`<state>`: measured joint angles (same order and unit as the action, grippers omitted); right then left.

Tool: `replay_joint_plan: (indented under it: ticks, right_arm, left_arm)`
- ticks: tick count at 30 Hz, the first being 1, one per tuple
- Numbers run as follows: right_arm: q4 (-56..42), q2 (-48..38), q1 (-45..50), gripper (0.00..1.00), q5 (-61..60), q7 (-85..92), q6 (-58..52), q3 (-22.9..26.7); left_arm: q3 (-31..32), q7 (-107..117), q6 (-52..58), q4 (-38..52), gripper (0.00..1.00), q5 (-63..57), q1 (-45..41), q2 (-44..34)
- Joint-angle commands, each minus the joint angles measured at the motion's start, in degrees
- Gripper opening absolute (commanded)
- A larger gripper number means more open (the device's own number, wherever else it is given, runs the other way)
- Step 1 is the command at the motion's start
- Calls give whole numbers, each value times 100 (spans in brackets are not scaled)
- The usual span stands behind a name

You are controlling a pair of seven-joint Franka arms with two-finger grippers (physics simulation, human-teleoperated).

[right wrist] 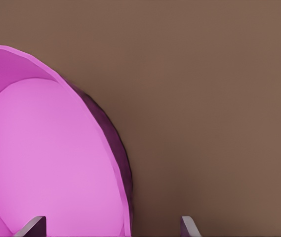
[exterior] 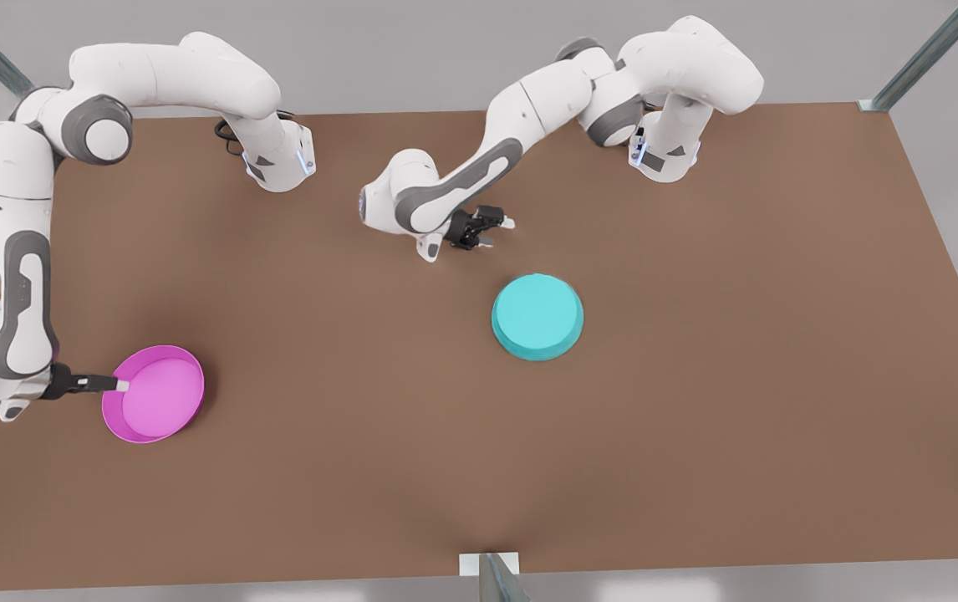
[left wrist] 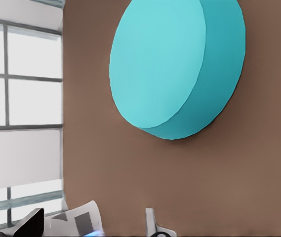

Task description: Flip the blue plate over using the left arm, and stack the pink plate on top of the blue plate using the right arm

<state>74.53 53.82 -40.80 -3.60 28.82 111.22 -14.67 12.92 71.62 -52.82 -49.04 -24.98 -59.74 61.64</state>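
Observation:
The blue plate (exterior: 537, 316) lies upside down on the brown table, flat base up, right of the table's middle. In the left wrist view the blue plate (left wrist: 172, 69) shows the same flat base. My left gripper (exterior: 500, 232) hovers open just behind it, apart from it, and its fingertips (left wrist: 152, 223) hold nothing. The pink plate (exterior: 153, 393) sits rim up at the front view's left. My right gripper (exterior: 115, 385) is at the edge of the pink plate (right wrist: 46, 163), open, with the plate's rim between its fingers (right wrist: 188, 226).
Both arm bases (exterior: 278, 163) (exterior: 664, 155) stand at the table's (exterior: 696, 418) far side. Metal frame posts rise at the corners, and one post (exterior: 489, 573) stands at the middle of the near edge. Bare tabletop lies between the two plates.

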Motion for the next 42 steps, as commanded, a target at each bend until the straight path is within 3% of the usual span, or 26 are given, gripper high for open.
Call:
replay_joint_plan:
  ticks: [1, 3, 5, 6, 7, 8, 10, 11, 12, 14, 19, 21, 25, 28, 37, 42]
  right_arm:
    - [0, 6, 10, 100, 0, 1, 22, 0]
    - [0, 15, 19, 100, 9, 1, 31, 0]
    - [0, 6, 63, 100, 9, -70, -4, 0]
    - [0, -3, 63, 92, 26, -69, -22, 0]
    - [0, -12, 54, 75, 35, -61, -30, 0]
    - [0, -12, 63, 66, 44, -52, -30, 0]
    - [0, -12, 72, 51, 44, -34, -30, 0]
    - [0, -12, 63, 51, 44, -26, -30, 0]
    - [0, -12, 63, 51, 44, -17, -30, 0]
    - [0, -12, 63, 56, 35, -8, -30, 0]
    - [9, -12, 107, 56, 26, 10, -39, 0]
    - [9, -12, 116, 48, 35, 10, -39, 0]
    - [9, -12, 116, 42, 35, 10, -39, 0]
    - [9, -12, 116, 27, 140, 18, -39, 0]
    - [9, -3, 124, 28, 149, 62, -30, -9]
    - [0, -3, 195, 21, 245, 185, -30, -9]
  left_arm:
    - [0, 1, 17, 0, 100, 1285, 41, -29]
    - [0, -25, 0, 9, 100, 2320, 1171, -854]
    - [0, -745, -492, 527, 100, 3640, 4618, -1787]
    - [-8, -1630, -817, 536, 100, 3659, 5505, -1884]
    - [-26, -2976, -967, 545, 100, 3580, 6351, -1963]
    - [-35, -3767, -1194, 536, 100, 3195, 6712, -2033]
    - [-17, -4973, -1091, 510, 100, 2208, 6721, -2524]
    - [-70, -5410, -1081, 143, 100, 2200, 6730, -3077]
    - [-315, -6420, -1169, -1103, 100, 2182, 6704, -4201]
    - [-562, -6678, -3521, -4074, 100, 2182, 6563, -5680]
    - [-571, -6678, -3665, -4157, 100, 2191, 6563, -5620]
    - [-571, -6687, -3665, -4148, 100, 2191, 6563, -5620]
    - [-571, -6687, -3656, -4148, 100, 2191, 6572, -5611]
    - [-571, -6687, -3656, -4148, 100, 2191, 6572, -5611]
    - [-571, -6678, -3613, -4148, 100, 2191, 6580, -5602]
    - [-571, -6670, -3613, -4148, 100, 2200, 6572, -5602]
